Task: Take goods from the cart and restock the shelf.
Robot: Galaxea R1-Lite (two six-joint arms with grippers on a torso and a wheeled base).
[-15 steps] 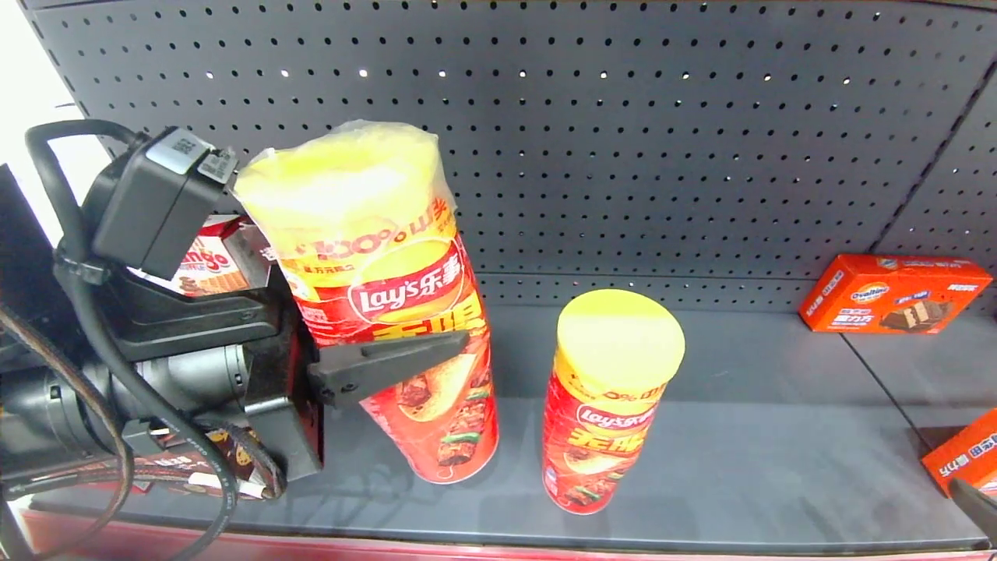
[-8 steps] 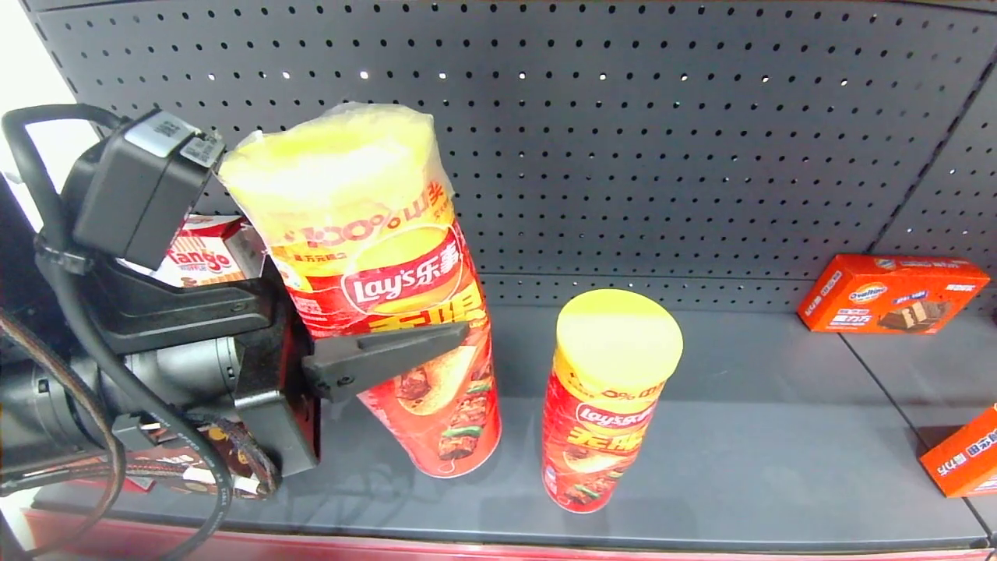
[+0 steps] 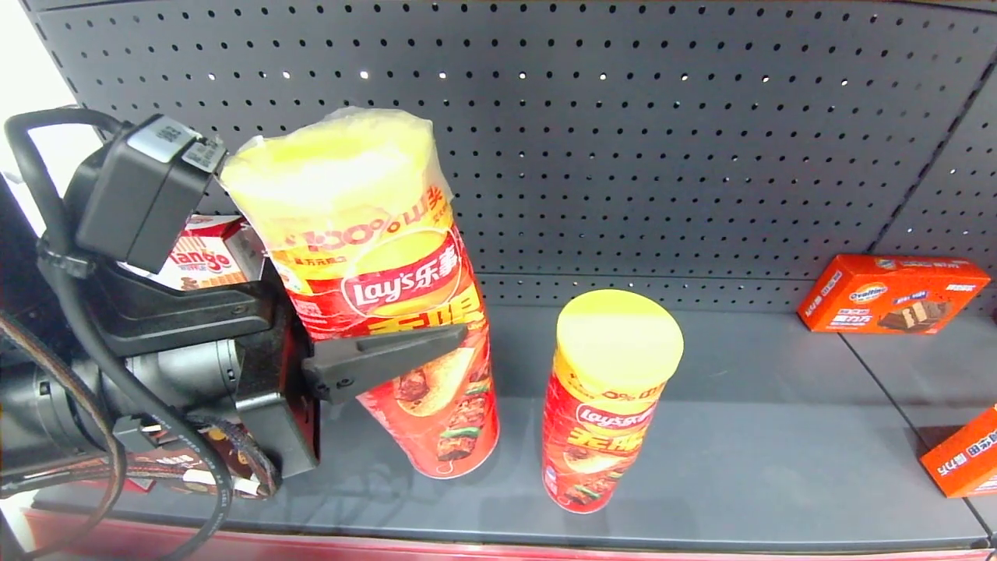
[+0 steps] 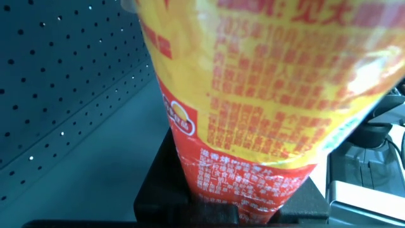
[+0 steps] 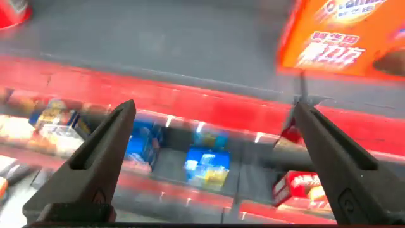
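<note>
My left gripper [image 3: 420, 343] is shut on a tall red chips can [image 3: 389, 296] with a yellow lid under clear wrap. The can leans to the left, and its base is low over the grey shelf board [image 3: 779, 444]; I cannot tell whether it touches. In the left wrist view the can [image 4: 253, 95] rises from between the fingers of the left gripper [image 4: 234, 202]. A second, shorter chips can [image 3: 611, 397] stands upright just to its right. My right gripper [image 5: 215, 164] is open and holds nothing, out in front of the shelf's red front edge [image 5: 190, 95].
Orange boxes lie at the shelf's right end [image 3: 892, 292] and front right [image 3: 962, 460], the nearer orange box [image 5: 342, 38] close to the right gripper. A wafer box [image 3: 199, 257] sits behind the left arm. Bare board lies between the standing can and the boxes. The pegboard back wall [image 3: 662, 156] is close.
The left gripper and its can shifted slightly left and up, then held. The right gripper's fingertip left the head view's lower right corner.
</note>
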